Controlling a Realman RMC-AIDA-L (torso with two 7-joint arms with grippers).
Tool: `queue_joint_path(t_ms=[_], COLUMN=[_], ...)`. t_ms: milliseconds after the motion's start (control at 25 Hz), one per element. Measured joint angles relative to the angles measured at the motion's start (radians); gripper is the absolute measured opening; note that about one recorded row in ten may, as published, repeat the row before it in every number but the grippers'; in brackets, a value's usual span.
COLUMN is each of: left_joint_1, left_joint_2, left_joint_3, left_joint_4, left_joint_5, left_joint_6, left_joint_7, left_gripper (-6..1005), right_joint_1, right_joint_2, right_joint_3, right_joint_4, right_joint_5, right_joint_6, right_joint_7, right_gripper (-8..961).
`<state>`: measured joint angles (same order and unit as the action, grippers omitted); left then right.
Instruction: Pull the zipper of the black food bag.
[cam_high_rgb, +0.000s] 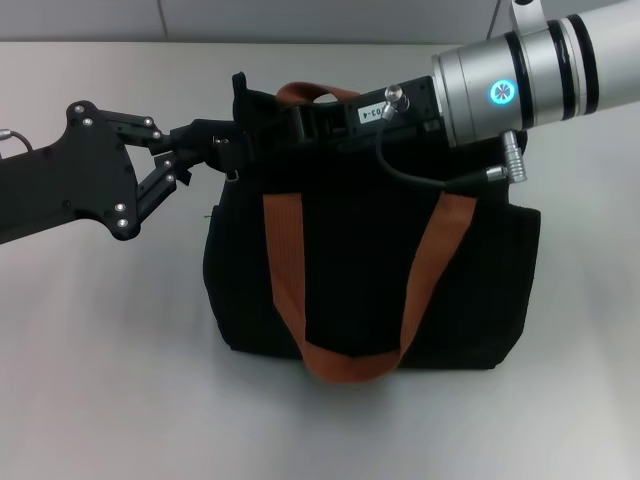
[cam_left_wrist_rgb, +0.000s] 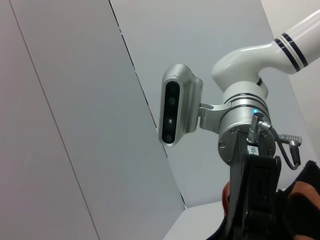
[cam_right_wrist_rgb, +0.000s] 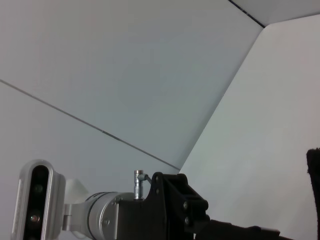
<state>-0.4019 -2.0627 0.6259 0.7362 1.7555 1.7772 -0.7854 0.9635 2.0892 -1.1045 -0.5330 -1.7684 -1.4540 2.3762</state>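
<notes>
The black food bag stands upright at the middle of the table, with rust-orange handles. My left gripper reaches in from the left and is shut at the bag's upper left corner. A small silver piece, the zipper pull, shows just under its fingertips. My right gripper comes from the right and lies across the bag's top, black against black. The bag's top left corner stands up. The left wrist view shows the right gripper's body and a bit of the bag.
The bag sits on a plain light table with a pale wall behind. A black cable hangs from the right wrist over the bag. The right wrist view shows the left arm's black gripper body.
</notes>
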Motion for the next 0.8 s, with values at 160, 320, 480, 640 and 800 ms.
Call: queue_joint_path(t_ms=[160, 320, 480, 640, 800], left_joint_1=[-0.003, -0.006, -0.006, -0.006, 0.0], left_joint_2=[0.0, -0.001, -0.001, -0.001, -0.001], left_joint_3=[0.0, 0.0, -0.003, -0.007, -0.009], left_joint_4=[0.0, 0.0, -0.003, -0.004, -0.001], left_joint_5=[-0.001, -0.001, -0.001, -0.001, -0.001], left_joint_6=[0.001, 0.001, 0.002, 0.002, 0.002], left_joint_7=[0.0, -0.001, -0.001, -0.002, -0.002], left_gripper=[73, 73, 74, 74, 74], right_joint_1=[0.007, 0.009, 0.012, 0.008, -0.009], right_joint_2=[0.0, 0.0, 0.001, 0.001, 0.002], right_joint_3=[-0.007, -0.03, -0.039, -0.049, -0.08], right_joint_4=[-0.001, -0.008, -0.019, -0.039, -0.087], right_joint_5=[-0.001, 0.001, 0.002, 0.001, 0.002], right_joint_6=[0.008, 0.021, 0.027, 0.027, 0.029], right_joint_7=[0.0, 0.002, -0.001, 0.002, 0.043], right_gripper=[117, 91, 66, 40, 6])
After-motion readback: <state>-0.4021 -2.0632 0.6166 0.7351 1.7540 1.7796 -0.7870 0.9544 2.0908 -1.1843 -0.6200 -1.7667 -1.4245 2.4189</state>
